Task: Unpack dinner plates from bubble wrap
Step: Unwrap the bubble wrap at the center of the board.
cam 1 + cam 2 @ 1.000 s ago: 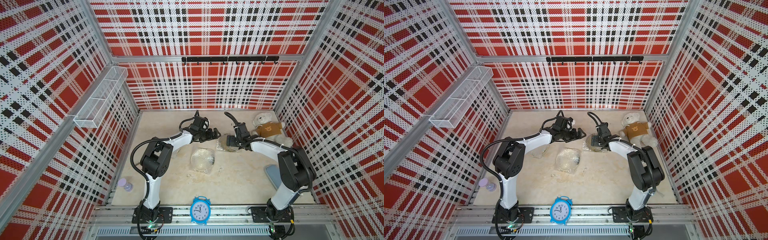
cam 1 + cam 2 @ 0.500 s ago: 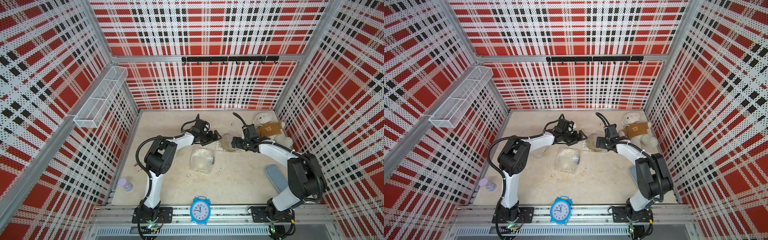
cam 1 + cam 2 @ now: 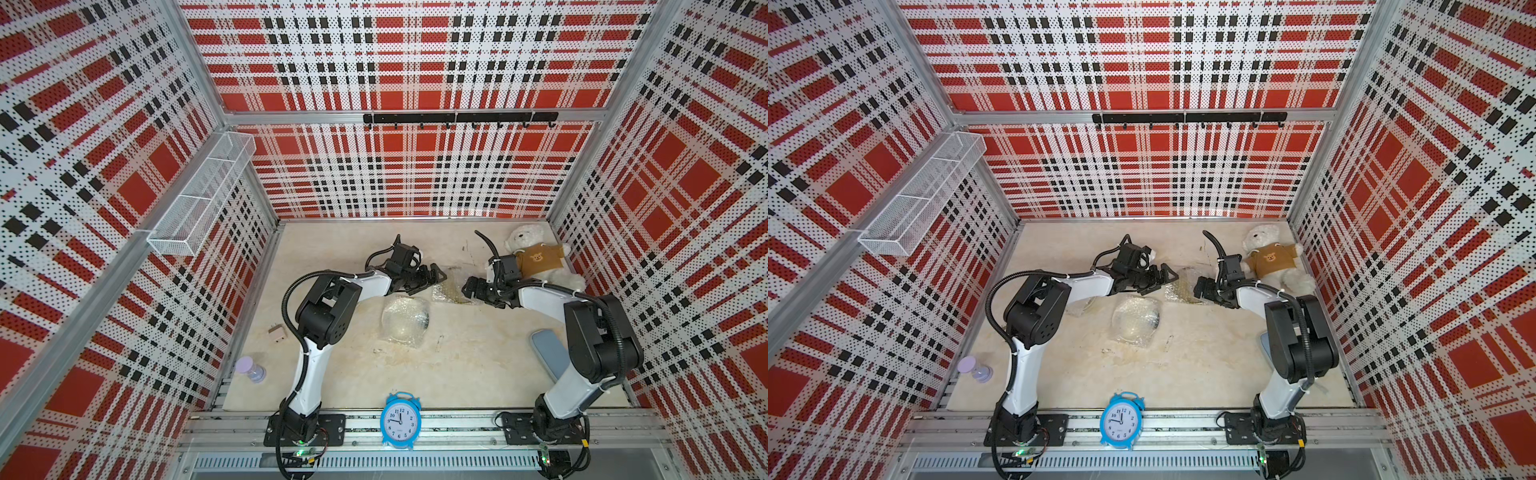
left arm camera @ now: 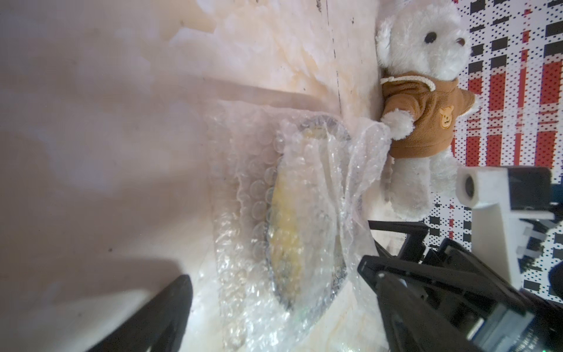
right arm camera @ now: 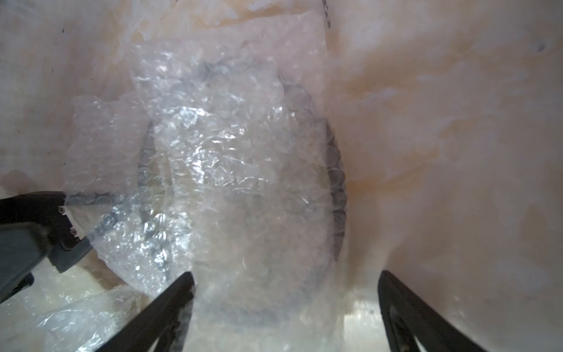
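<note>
Edging a touch closer, your left end effector (image 3: 434,278) hangs released at the left edge of the bubble wrap (image 3: 451,291) bundling the yellow dinner plate (image 4: 286,231), far back on the worktop (image 3: 457,365). Your right end effector (image 3: 471,289), drawn back off the bundle, sits released at its right edge, beside the teddy bear (image 3: 536,257).

Plate (image 5: 336,183) under bubble wrap (image 5: 231,170), right claw (image 5: 285,274) spread
</note>
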Controlling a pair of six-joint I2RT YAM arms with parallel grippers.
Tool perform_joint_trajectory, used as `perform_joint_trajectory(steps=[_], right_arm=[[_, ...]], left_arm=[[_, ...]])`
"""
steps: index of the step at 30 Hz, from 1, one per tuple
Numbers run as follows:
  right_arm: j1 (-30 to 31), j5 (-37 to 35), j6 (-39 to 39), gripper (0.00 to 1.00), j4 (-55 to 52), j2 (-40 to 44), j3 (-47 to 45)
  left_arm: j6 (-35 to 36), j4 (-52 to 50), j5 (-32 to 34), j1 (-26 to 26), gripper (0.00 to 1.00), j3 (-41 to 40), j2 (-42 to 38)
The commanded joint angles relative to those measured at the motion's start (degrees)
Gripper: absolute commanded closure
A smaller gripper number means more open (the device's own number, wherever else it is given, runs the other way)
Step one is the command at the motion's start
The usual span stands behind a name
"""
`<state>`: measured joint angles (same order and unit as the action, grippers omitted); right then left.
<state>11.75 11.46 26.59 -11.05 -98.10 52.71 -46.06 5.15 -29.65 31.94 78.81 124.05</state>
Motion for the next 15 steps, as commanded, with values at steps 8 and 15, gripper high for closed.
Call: perform_joint_trajectory(steps=[8, 15], right_arm=[[-0.67, 3.06, -0.34, 0.06, 7.1, -2.6, 2.39], [-0.67, 2.52, -0.48, 0.06, 6.61, -2.27, 2.17]], left_arm=[[-3.35, 9.52, 0.18, 0.26, 0.05, -3.31, 1.42], [4.23, -2.26, 4.63, 0.89, 0.17, -1.71, 0.83]])
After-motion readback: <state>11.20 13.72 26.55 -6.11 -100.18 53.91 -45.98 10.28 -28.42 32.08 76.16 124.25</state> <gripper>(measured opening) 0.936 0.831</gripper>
